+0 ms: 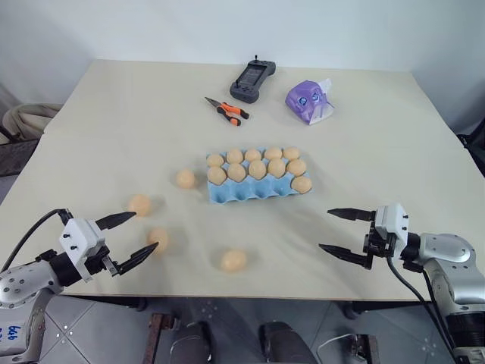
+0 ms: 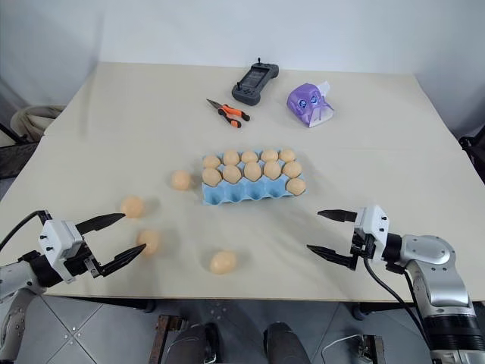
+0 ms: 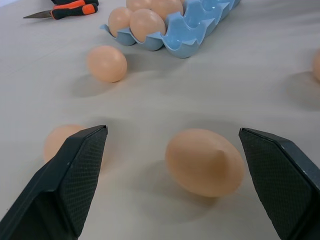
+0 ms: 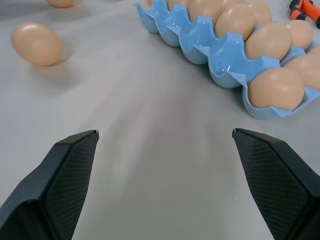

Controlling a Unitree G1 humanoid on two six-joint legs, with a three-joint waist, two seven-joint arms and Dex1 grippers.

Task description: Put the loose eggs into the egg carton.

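Several loose eggs lie on the table left of and in front of the egg carton [image 1: 244, 192]: one egg [image 1: 186, 178] beside its left end, one [image 1: 139, 204] further left, one [image 1: 158, 239] near the front edge and one [image 1: 233, 260] at the front middle. The light blue carton holds eggs in its two back rows and one at the front right cup. My left gripper [image 1: 144, 230] is open, its fingers to either side of the near-left egg [image 3: 205, 162], not touching it. My right gripper [image 1: 324, 229] is open and empty, right of and in front of the carton [image 4: 220, 47].
A dark handheld controller [image 1: 252, 81], orange-handled pliers [image 1: 227, 111] and a purple packet [image 1: 309, 101] lie at the back of the table. The table's front edge runs just under both grippers. A beige cloth lies off the table's left side.
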